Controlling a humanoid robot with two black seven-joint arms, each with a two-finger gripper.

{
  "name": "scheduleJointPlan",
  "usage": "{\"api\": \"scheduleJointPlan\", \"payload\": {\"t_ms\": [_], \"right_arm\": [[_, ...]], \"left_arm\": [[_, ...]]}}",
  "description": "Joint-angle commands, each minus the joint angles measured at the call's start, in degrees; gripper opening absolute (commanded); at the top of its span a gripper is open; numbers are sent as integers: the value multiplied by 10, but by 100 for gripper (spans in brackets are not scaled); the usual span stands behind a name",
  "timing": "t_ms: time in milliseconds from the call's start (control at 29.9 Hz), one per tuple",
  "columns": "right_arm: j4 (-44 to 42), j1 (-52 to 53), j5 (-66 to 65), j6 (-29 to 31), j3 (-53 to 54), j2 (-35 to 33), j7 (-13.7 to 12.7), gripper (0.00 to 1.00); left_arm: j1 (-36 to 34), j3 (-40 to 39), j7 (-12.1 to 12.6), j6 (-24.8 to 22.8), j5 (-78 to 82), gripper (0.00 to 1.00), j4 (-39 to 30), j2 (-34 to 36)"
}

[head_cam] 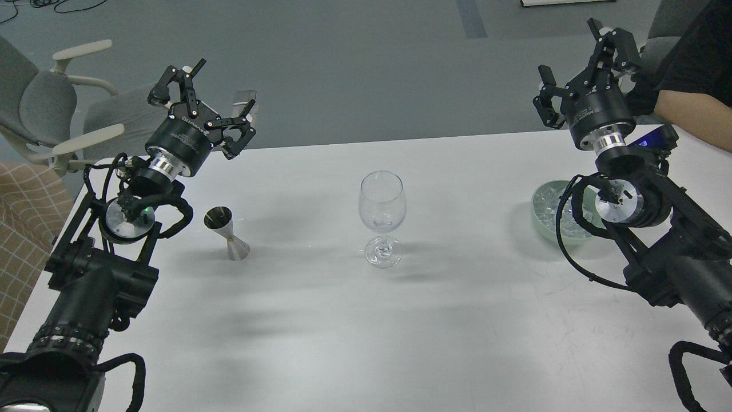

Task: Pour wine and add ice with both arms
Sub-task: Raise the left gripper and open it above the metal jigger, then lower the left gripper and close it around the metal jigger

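An empty clear wine glass (382, 217) stands upright at the middle of the white table (366, 320). A small steel jigger (227, 232) stands to its left. A pale green bowl (543, 214) holds the ice (550, 205), partly hidden behind my right arm. My left gripper (209, 97) is open and empty, raised above the table's far left edge, up and left of the jigger. My right gripper (583, 71) is open and empty, raised beyond the far right edge, above the bowl.
A grey chair (51, 109) stands off the table's far left. A person's arm (695, 109) rests at the far right corner, close to my right gripper. A dark device with a blue light (655, 139) lies behind my right wrist.
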Motion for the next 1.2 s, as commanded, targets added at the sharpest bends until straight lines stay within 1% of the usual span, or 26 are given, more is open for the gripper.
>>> {"api": "scheduleJointPlan", "payload": {"t_ms": [0,33,67,100,167,201,268,301,368,435,502,535,569,636,669,703,770,803,836,870,970,1171], "right_arm": [[0,-1,0,0,0,-2,0,100],[0,-1,0,0,0,-3,0,100],[0,-3,0,0,0,-5,0,100],[0,-4,0,0,0,-7,0,100],[2,-5,0,0,0,-12,0,100],[5,-6,0,0,0,-14,0,100],[9,-10,0,0,0,-14,0,100],[10,-11,0,0,0,-14,0,100],[10,-12,0,0,0,-14,0,100],[11,-16,0,0,0,-14,0,100],[11,-17,0,0,0,-14,0,100],[11,-18,0,0,0,-14,0,100],[11,-19,0,0,0,-14,0,100],[11,-20,0,0,0,-14,0,100],[11,-21,0,0,0,-14,0,100],[11,-22,0,0,0,-14,0,100],[12,-25,0,0,0,-14,0,100],[12,-25,0,0,0,-14,0,100],[12,-25,0,0,0,-14,0,100],[12,-25,0,0,-1,-14,0,100],[12,-25,0,0,-1,-14,0,100],[12,-27,0,0,-2,-14,0,100]], "left_arm": [[25,-3,19,0,-3,98,-42,7],[32,-4,26,0,-4,98,-52,9],[48,-8,40,1,-9,98,-75,20],[65,-17,54,18,-19,98,-103,31],[83,-23,69,38,-34,98,-135,42],[99,-29,82,57,-51,98,-164,49],[122,-40,98,83,-75,98,-203,55],[141,-50,102,100,-82,98,-230,58],[163,-65,103,117,-84,98,-257,59],[199,-87,115,145,-85,98,-298,60],[242,-117,145,186,-92,98,-353,55],[253,-125,151,196,-95,98,-366,52],[276,-139,158,222,-97,98,-394,51],[297,-152,160,245,-98,98,-420,48],[316,-162,161,265,-98,98,-440,44],[325,-168,163,272,-99,98,-450,41],[366,-199,176,297,-117,98,-485,27],[366,-199,176,297,-117,98,-485,27],[387,-213,184,302,-126,98,-501,17],[409,-224,186,302,-128,98,-512,2],[459,-233,186,298,-128,98,-518,-26],[503,-233,185,274,-128,98,-516,-67]]}}
